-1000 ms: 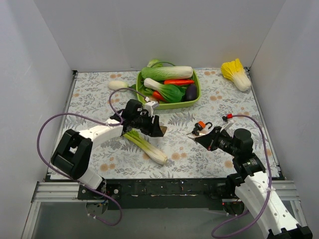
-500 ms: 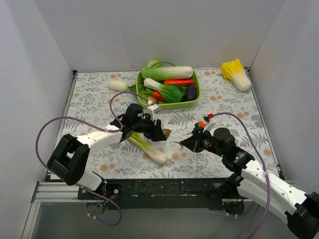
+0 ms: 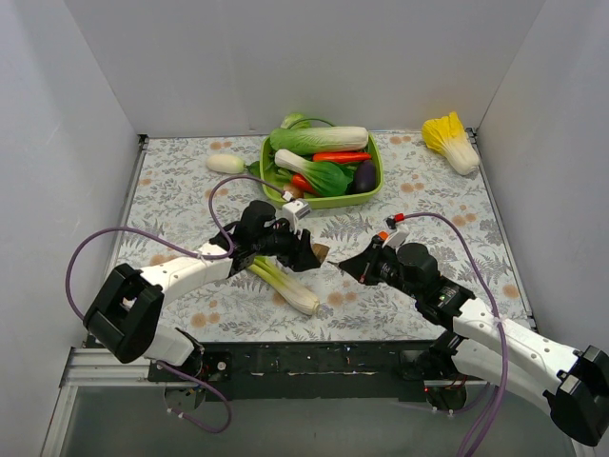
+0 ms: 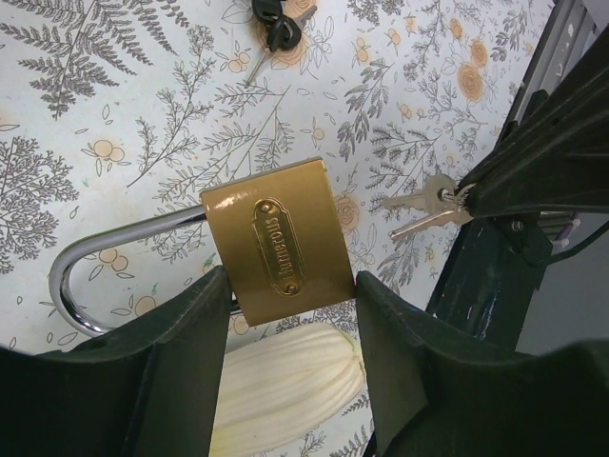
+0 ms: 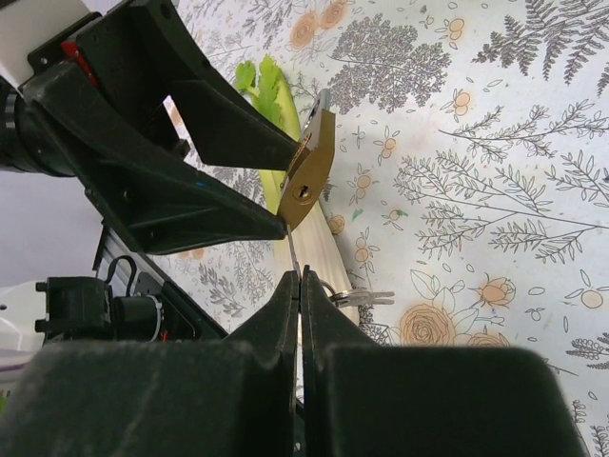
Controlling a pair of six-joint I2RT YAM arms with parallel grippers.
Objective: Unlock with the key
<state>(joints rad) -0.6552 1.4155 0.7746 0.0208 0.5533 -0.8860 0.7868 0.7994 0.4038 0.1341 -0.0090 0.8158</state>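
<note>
My left gripper (image 4: 290, 286) is shut on the brass padlock (image 4: 285, 238) and holds it above the table, silver shackle to the left. The padlock also shows in the top view (image 3: 317, 252) and the right wrist view (image 5: 309, 171), keyhole end towards my right gripper. My right gripper (image 5: 300, 276) is shut on a thin silver key (image 5: 293, 252). Its blade points up at the padlock's lower edge, just below the keyhole. Spare keys (image 5: 366, 297) hang from its ring. A small bunch of black-headed keys (image 4: 274, 27) lies on the table.
A leek (image 3: 281, 278) lies under my left gripper. A small red padlock (image 3: 383, 236) sits by my right wrist. A green bowl (image 3: 374, 188) of vegetables stands at the back, a yellow cabbage (image 3: 452, 141) back right, a white radish (image 3: 225, 163) back left.
My right arm has swung left across the table, bringing the key up to the padlock. My left gripper has shifted slightly right with the padlock.
</note>
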